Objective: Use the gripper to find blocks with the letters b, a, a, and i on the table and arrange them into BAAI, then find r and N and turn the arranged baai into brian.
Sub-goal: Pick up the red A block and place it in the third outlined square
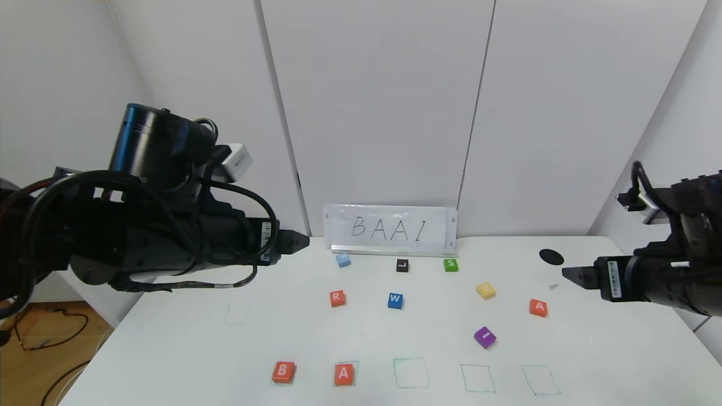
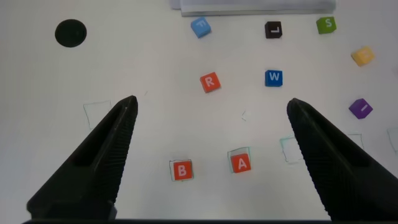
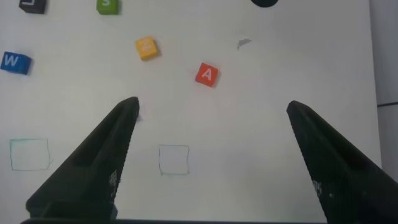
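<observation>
Above the table (image 1: pixel 169 338), both tools wide open, empty, sign (image 1: pixel 390 227) only head-visible.

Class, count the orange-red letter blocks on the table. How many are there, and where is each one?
4. B and A sit in the front row's two leftmost drawn squares; R lies mid-table, left of the blue W; another A lies far right. None seem hidden.

Both arms raised, left hand (image 2: pixel 211 109) and right hand (image 3: pixel 211 109) spread wide.
</observation>
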Robot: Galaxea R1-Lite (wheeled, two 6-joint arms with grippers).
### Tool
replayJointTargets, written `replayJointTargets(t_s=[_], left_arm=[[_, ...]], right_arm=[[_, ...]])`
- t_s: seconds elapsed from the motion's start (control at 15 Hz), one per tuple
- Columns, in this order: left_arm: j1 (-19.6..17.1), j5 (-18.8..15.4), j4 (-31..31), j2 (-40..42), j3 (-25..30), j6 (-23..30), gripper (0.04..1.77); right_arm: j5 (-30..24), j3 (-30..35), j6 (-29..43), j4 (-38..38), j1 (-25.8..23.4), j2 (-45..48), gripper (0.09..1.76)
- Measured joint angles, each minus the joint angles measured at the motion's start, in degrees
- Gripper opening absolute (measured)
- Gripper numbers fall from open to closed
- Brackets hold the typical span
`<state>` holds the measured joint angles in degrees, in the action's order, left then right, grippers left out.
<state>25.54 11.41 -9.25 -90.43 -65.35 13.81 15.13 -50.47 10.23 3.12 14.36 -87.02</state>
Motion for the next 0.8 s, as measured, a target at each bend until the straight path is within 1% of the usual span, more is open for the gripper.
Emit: replayJointTargets(t_s=[0.13, 0.2, 0.27, 0.4, 0.47, 0.6, 0.8], left_arm=[[-1.1, -0.5, 0.0, 0.6, -0.1, -0.3, 1.71], [-1.6, -0.5, 0.0, 0.9, -0.1, -0.6, 1.71], [-2.1, -0.6, 0.0, 1.2, -0.1, -1.6, 1.71], [-2.9, -1.5, 0.0, 2.0, 0.5, -2.9, 1.71], [-3.0, -2.0, -0.1, 2.3, 0.8, -3.1, 1.71], [-3.2, -2.7, 0.1, 2.7, 1.1, -3.2, 1.71], [-3.2, -3.0, 0.1, 2.9, 1.6, -3.5, 1.71]], right_arm=[[-0.2, -1.8, 2.6, 0.7, -1.2, -4.8, 1.71], [-0.3, -3.1, 3.7, 2.2, -1.7, -7.0, 1.71], [-1.2, -5.1, 5.1, 5.1, -2.2, -9.3, 1.71], [-4.8, -9.8, 7.1, 11.3, -3.4, -12.8, 1.71], [-6.0, -12.1, 7.8, 13.2, -3.9, -14.5, 1.71], [-6.6, -14.5, 8.2, 13.9, -5.0, -17.7, 1.71], [-9.2, -16.5, 8.3, 12.8, -6.7, -22.4, 1.71]])
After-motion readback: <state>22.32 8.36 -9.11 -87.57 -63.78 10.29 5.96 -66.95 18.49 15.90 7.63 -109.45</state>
